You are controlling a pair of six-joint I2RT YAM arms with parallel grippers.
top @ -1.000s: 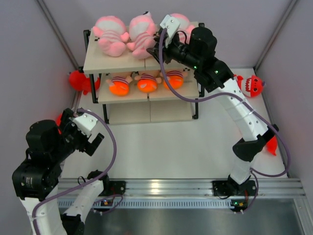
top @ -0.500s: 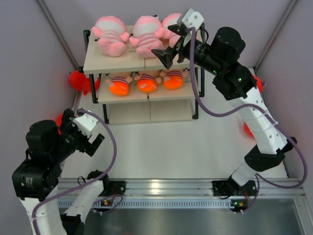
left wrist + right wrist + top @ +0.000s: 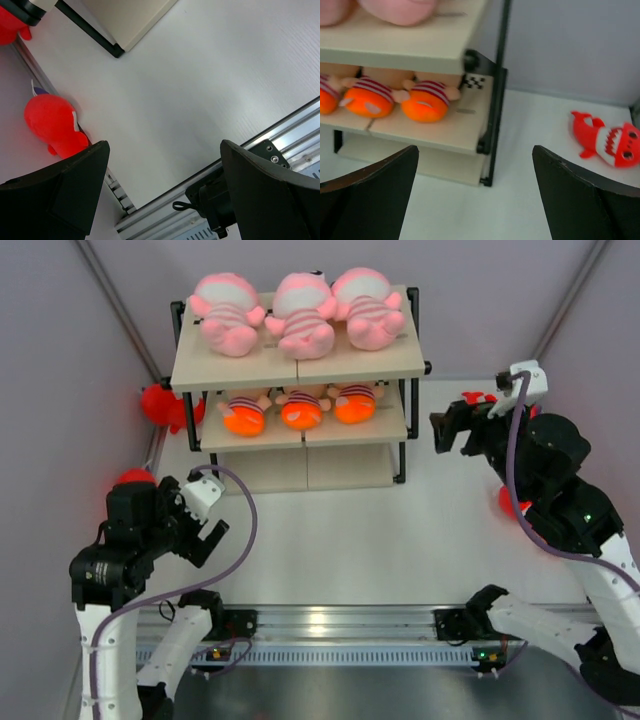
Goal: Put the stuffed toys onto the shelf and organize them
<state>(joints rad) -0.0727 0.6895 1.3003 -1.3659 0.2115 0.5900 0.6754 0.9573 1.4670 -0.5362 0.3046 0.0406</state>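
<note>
The shelf (image 3: 250,368) stands at the back. Three pink stuffed toys (image 3: 300,312) lie in a row on its top board, the rightmost (image 3: 368,308) lying free. Three striped toys with orange undersides (image 3: 300,408) sit on the middle board (image 3: 445,130). My right gripper (image 3: 452,432) hangs open and empty to the right of the shelf, facing its right post (image 3: 495,100); in its wrist view the gripper (image 3: 475,152) holds nothing. A red shark (image 3: 610,140) lies beyond it. My left gripper (image 3: 200,540) is open and empty over the table's front left, as the left wrist view (image 3: 163,150) confirms.
A red shark (image 3: 52,125) lies against the left wall near my left arm, and another red toy (image 3: 160,403) sits left of the shelf. A red toy (image 3: 512,502) shows partly under my right arm. The aluminium rail (image 3: 330,620) runs along the front edge.
My right gripper opened, left the third pink toy on the top board, and swung back right and down away from the shelf. My left arm moved down.
</note>
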